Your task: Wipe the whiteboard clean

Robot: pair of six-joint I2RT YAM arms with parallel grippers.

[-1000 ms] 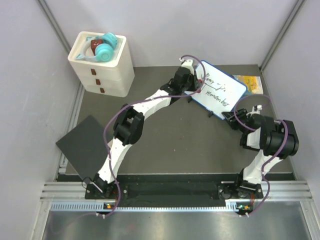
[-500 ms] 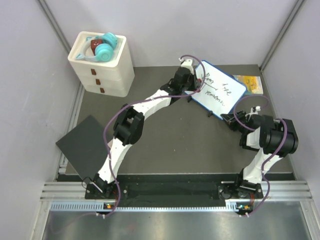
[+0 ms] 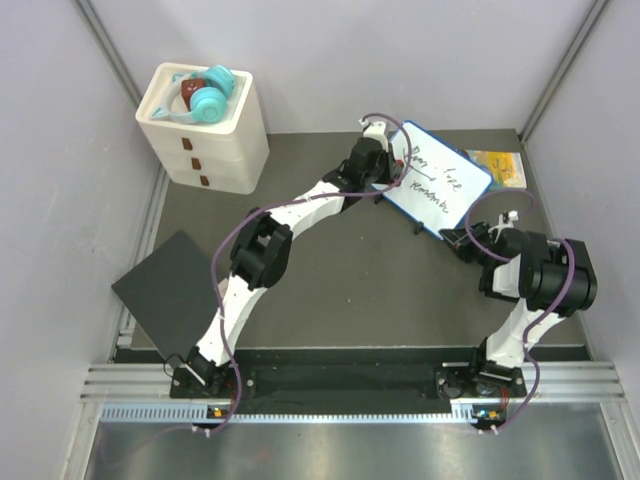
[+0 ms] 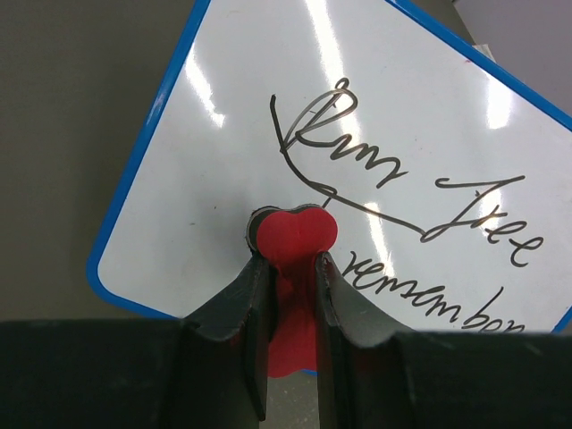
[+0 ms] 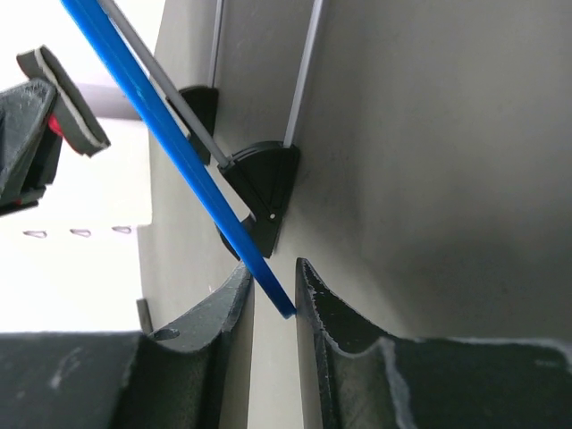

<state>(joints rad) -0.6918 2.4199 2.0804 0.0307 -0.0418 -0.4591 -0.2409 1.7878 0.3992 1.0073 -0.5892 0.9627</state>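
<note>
The whiteboard stands tilted at the far right of the table, blue-rimmed, with black handwriting across its white face. My right gripper pinches its lower corner. My left gripper clamps a red eraser against the writing.

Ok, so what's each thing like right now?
whiteboard: tilted up, black writing on it.
left tool: shut on the red eraser.
red eraser: pinched, tip pointing at the writing.
right tool: shut on the whiteboard's blue edge.
white drawers: all shut, headphones on top.
black panel: lying flat.
</note>
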